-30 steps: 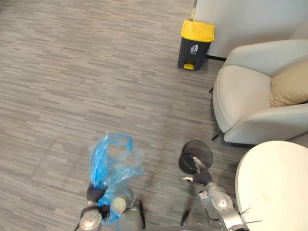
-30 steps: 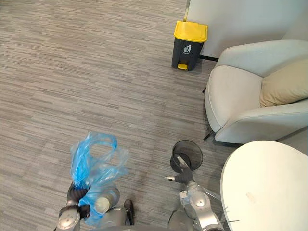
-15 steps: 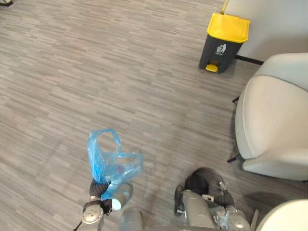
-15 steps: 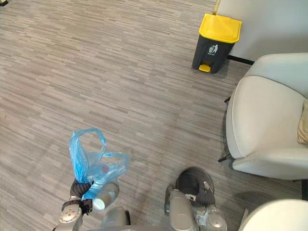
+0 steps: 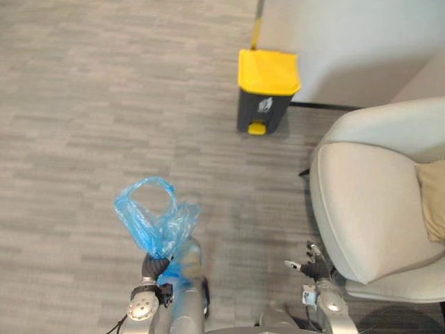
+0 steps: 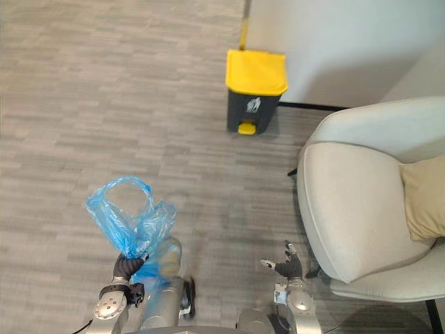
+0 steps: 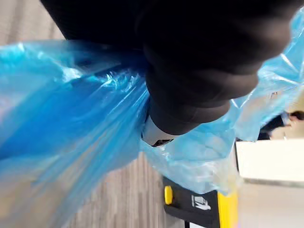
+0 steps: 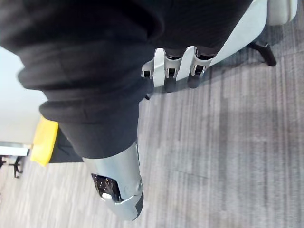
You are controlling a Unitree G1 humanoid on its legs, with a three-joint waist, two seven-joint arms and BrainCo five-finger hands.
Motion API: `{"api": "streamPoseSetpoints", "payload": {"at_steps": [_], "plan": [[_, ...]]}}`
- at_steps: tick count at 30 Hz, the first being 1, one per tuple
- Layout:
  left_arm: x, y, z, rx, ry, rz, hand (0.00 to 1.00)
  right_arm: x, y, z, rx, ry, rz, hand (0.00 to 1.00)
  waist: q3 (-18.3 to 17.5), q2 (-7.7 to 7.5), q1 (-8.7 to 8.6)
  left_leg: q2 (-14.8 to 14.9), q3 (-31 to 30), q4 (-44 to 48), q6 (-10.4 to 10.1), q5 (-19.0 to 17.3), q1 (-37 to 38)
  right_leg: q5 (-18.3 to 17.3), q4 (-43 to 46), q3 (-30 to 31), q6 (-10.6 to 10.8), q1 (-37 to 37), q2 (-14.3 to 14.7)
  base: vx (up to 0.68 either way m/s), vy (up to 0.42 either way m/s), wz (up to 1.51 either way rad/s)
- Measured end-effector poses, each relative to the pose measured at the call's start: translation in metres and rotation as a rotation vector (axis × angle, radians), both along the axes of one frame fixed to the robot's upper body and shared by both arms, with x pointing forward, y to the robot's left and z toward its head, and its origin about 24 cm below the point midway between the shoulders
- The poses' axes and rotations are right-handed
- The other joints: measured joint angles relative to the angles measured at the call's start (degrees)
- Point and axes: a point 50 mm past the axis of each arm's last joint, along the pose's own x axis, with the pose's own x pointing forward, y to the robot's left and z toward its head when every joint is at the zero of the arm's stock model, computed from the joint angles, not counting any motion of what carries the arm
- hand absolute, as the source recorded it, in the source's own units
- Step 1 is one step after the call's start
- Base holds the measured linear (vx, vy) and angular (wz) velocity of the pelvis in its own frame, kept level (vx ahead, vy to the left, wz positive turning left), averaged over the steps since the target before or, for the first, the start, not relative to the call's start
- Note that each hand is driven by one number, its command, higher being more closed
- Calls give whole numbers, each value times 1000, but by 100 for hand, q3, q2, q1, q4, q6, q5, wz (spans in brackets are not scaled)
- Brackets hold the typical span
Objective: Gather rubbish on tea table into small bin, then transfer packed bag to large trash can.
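1. Grey striped floor [image 5: 104,104] across the room; white wall [image 5: 348,42] at far side.
2. Against wall: large trash can [image 5: 266,90], dark body, yellow lid down.
3. On robot's right: pale armchair [image 5: 368,209] w/ tan cushion [image 5: 432,198] on seat.
4. Task item: blue bag [image 5: 156,217], thin crinkled see-thru plastic, neck bunched, handle loop standing up. Held off floor, well apart from can.
5. L hand [image 5: 154,266]: fingers curled tight round bag neck.
6. R hand [image 5: 311,266]: just beside armchair's front edge, fingers straight and loose, holding nothing.
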Motion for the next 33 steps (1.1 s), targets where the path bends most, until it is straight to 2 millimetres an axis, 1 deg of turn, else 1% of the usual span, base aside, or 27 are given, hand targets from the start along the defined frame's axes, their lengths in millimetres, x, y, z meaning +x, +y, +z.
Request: {"api": "streamPoseSetpoints", "payload": {"at_steps": [1,2,4,5,6,7,8,9,10,11,12,13,15,16,17,18,20,21,22,23,24,25,27,28,29,31,33], "plan": [[4,0,3,4,-18,0,100,1,0,1,-3,-4,4,0,10,161,7,68,91,-500,-3,2,533,-191,-225,-557,-344,-464,6,451,83,-57],[5,1,4,10,-23,1,100,2,0,1,-3,-6,5,0,-4,209,3,96,111,-711,-6,4,714,-243,-471,-815,-440,-675,3,687,77,-49],[13,8,7,35,-39,2,100,7,0,3,-23,-14,24,0,32,252,-113,149,211,-1179,-88,1,1199,-206,-1714,-1402,-538,-1344,-4,639,24,-4],[18,10,6,40,-34,3,100,7,-4,1,-43,3,32,0,64,261,-204,186,222,-1378,-184,-6,1487,159,-2796,-1582,-640,-1532,56,479,-26,17],[19,11,5,41,-27,9,100,5,-6,0,-50,12,33,0,74,250,-242,190,230,-1443,-315,-25,1633,398,-3243,-1594,-681,-1570,126,638,-71,21],[15,15,2,50,-10,15,100,0,-11,-2,-65,37,29,0,68,231,-298,197,227,-1511,-632,-166,1991,1068,-4055,-1545,-823,-1558,253,687,-124,17],[10,20,0,64,8,20,100,-8,-15,-6,-74,67,23,0,14,144,-313,194,180,-1411,-912,-340,2283,2131,-4068,-1380,-1325,-1556,310,720,-152,11],[8,17,-4,53,24,21,100,-10,-19,-7,-86,79,21,0,11,218,-341,272,126,-1281,-949,-360,2366,1900,-3692,-1399,-1323,-1588,347,850,-177,-2],[10,14,-5,57,31,7,100,-9,-20,-8,-87,90,24,0,8,326,-317,471,55,-595,-1241,-75,2136,1489,-3247,-1501,-1387,-1622,400,695,-160,-18],[12,11,-5,48,27,8,100,-6,-21,-7,-88,87,27,0,47,372,-297,602,40,344,-1098,374,1737,1204,-3262,-1481,-1427,-1471,513,822,-182,-29],[11,8,-6,38,27,11,100,-3,-20,-5,-89,79,29,0,117,447,-274,756,24,1040,-1007,810,1487,1141,-3389,-1440,-1465,-1256,618,656,-148,-46],[9,4,-8,21,35,15,100,3,-16,-3,-78,62,31,0,226,542,-233,1092,-30,2483,-828,584,902,1045,-3710,-1358,-1530,-698,876,756,-124,-53],[9,-1,-9,5,33,14,100,7,-8,-1,-53,36,27,0,291,418,-134,1154,-14,3223,-744,154,336,929,-4017,-1196,-1584,15,961,562,-55,-50],[9,-4,-10,-1,34,4,100,8,-5,1,-44,18,27,0,263,260,-22,1034,118,3037,-518,9,-94,813,-4323,-1020,-1520,480,923,518,-24,-50],[10,-5,-9,-3,31,1,100,10,-6,3,-47,9,25,0,268,200,55,947,149,2684,-423,-47,-497,691,-4512,-889,-1468,747,906,512,-6,-53],[9,-5,-9,-3,31,2,100,13,-7,4,-52,4,27,0,295,202,66,911,127,2407,-423,-47,-732,623,-4590,-828,-1439,884,911,500,57,-50],[5,-4,-11,-2,45,7,100,19,-9,7,-63,-10,27,0,304,220,89,643,-40,1013,-509,38,-1144,420,-4701,-621,-1305,1150,879,444,125,-50],[0,-4,-14,-6,59,12,100,19,-11,5,-68,1,12,0,316,233,131,507,-175,-127,-747,255,-1169,297,-4764,-476,-1187,1360,829,627,252,-67],[-2,-5,-15,-9,64,18,100,14,-15,0,-69,31,-13,0,321,246,222,388,-250,-932,-700,1017,-1097,148,-4845,-271,-1038,1560,788,529,221,-78],[-3,-4,-15,-9,67,22,100,11,-15,-3,-69,50,-17,0,292,231,310,346,-256,-1028,-721,1414,-977,86,-4880,-180,-961,1645,752,689,320,-76],[-2,0,-14,-4,60,39,100,11,-12,-5,-63,61,-10,0,217,90,343,159,-191,-800,-453,1394,-1017,-26,-4802,-16,-818,1700,525,634,275,-42],[3,-1,-12,-9,45,43,100,12,-13,-5,-66,61,-11,0,200,51,315,96,-137,-512,-279,1175,-1099,-110,-4396,30,-665,1542,398,751,329,-27],[5,-2,-11,-10,42,40,100,14,-13,-4,-65,55,-11,0,197,17,247,11,31,-156,-172,782,-986,-174,-3265,19,-341,1219,195,470,204,-7],[3,0,-12,-7,51,41,100,16,-12,-3,-65,49,-7,0,204,6,155,-96,64,-88,-74,543,-724,53,-2169,-27,109,892,16,553,217,3],[3,3,-12,4,55,44,100,17,-12,-4,-64,56,-5,0,215,8,92,-209,68,-158,-9,356,-275,40,-1114,-168,91,584,-225,557,196,4],[2,6,-11,16,54,43,100,17,-9,-5,-61,63,5,0,208,24,50,-241,30,-452,-3,336,282,-148,-795,-379,-248,322,-270,586,123,4],[6,11,-8,36,41,39,100,17,-9,-5,-61,60,7,0,201,63,28,-206,-121,-794,-4,336,678,-224,-1140,-585,-375,-67,-130,402,19,25]]}}
